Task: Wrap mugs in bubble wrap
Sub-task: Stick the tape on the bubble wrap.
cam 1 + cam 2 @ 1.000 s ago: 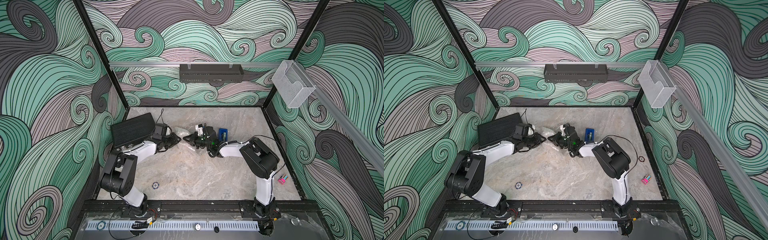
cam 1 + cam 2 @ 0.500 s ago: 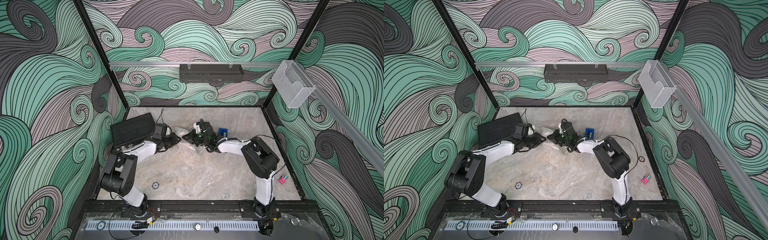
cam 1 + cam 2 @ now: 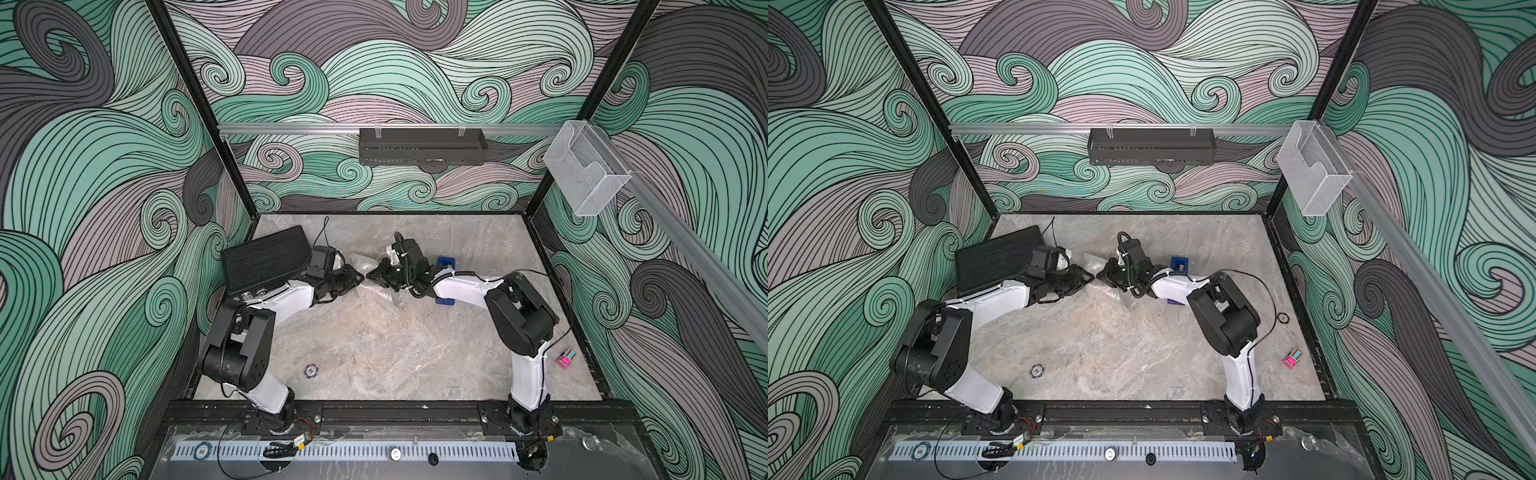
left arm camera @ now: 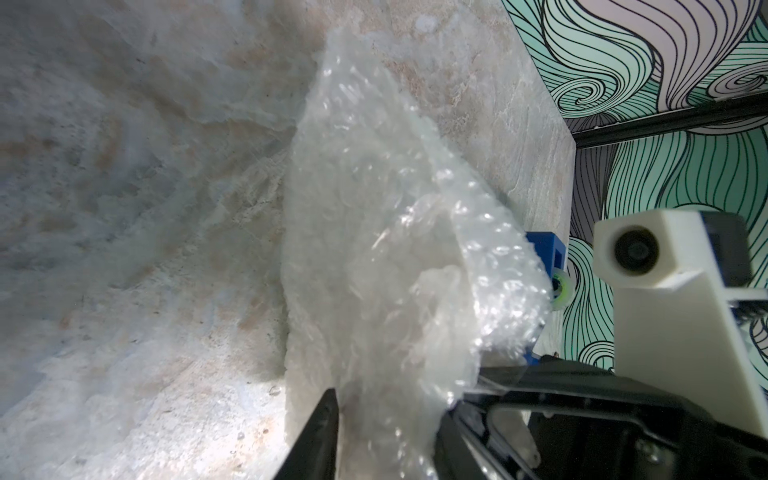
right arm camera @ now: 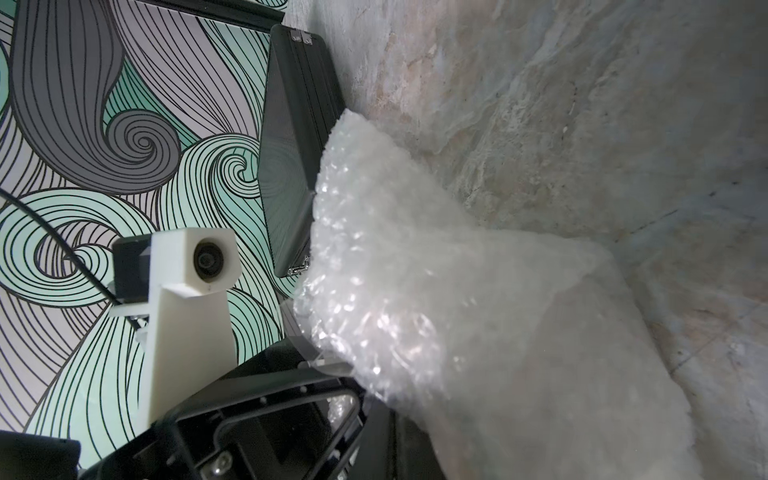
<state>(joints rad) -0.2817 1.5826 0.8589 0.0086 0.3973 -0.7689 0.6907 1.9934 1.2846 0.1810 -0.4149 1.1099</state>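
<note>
The right tool [image 3: 372, 277] is closed; whether the left tool [image 3: 358, 279] grips, I cannot tell. Should either release, the springy bubble wrap [image 4: 374, 249] could unfurl and the fold be lost. The wrap stands bunched on the surface [image 3: 374, 353] between both tool tips; no mug shows, perhaps hidden inside.

I find no legible text, label, brand or number in any view. The round chip [image 3: 311, 370] lying on the bench [image 3: 374, 345] carries a centre mark too small to read. The small pink box [image 3: 566, 358] shows coloured stripes only, and no lettering resolves.
</note>
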